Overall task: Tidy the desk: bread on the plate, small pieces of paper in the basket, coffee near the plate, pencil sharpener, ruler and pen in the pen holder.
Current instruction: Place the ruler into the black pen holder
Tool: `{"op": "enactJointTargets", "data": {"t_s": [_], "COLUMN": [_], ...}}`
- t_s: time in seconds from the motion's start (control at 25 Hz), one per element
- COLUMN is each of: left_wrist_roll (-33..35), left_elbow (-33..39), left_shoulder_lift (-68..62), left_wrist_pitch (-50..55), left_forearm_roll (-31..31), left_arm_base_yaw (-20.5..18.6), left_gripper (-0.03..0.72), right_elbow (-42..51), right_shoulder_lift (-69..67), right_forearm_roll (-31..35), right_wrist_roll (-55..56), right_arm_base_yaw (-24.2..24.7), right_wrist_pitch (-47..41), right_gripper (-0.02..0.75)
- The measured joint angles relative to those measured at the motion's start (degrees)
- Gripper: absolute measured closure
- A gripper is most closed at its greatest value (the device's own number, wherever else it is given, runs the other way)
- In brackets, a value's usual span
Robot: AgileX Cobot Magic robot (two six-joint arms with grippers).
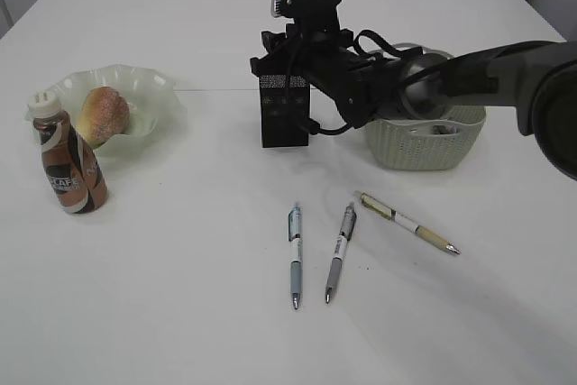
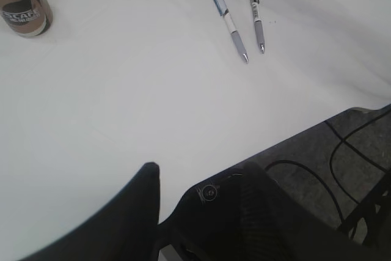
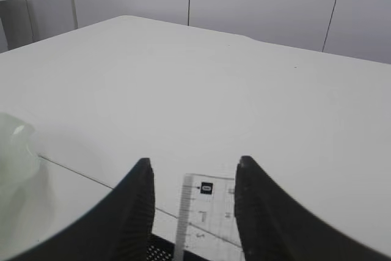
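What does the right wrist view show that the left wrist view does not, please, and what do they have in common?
Only the right wrist view shows the clear ruler standing between the right gripper fingers, over the pen holder, with the rim of the green plate at far left. Only the left wrist view shows the three pens lying flat and the coffee bottle, plus the left gripper. Both share the white desk.

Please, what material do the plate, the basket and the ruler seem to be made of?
The plate: probably glass, pale green, translucent, wavy rim. The basket: likely plastic, matte grey-green, with moulded perforations. The ruler: clear plastic, seemingly; the table shows through behind its printed marks.
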State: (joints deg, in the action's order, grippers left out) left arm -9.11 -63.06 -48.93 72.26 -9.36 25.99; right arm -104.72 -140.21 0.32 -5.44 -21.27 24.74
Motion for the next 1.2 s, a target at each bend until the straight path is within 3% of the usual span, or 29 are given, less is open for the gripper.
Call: {"op": "enactJointTargets", "data": {"t_s": [0.2,0.48,0.88,1.2], "left_wrist_roll": [0.0,0.0,0.0,0.0], "left_elbow": [0.0,0.0,0.0,0.0], "left_shoulder_lift": [0.0,0.0,0.0,0.0], "left_wrist_pitch": [0.0,0.0,0.0,0.0], "left_forearm_roll": [0.2,1.3,1.7,1.7], "left_arm_base_yaw": [0.0,0.0,0.0,0.0], "left_gripper": [0.361,0.362,0.363,0.363], "right_elbow": [0.0,0.0,0.0,-0.3], "right_shoulder_lift": [0.0,5.0,16.1,19.4], "right_forearm_roll": [0.0,0.0,0.0,-0.3], "right_wrist_roll": [0.0,0.0,0.0,0.0], "right_arm_base_yaw": [0.0,0.0,0.0,0.0], "right_wrist_pitch": [-2.9,-13.4,-49.7,-70.9], "right_gripper": [0.417,0.417,0.416,0.416]}}
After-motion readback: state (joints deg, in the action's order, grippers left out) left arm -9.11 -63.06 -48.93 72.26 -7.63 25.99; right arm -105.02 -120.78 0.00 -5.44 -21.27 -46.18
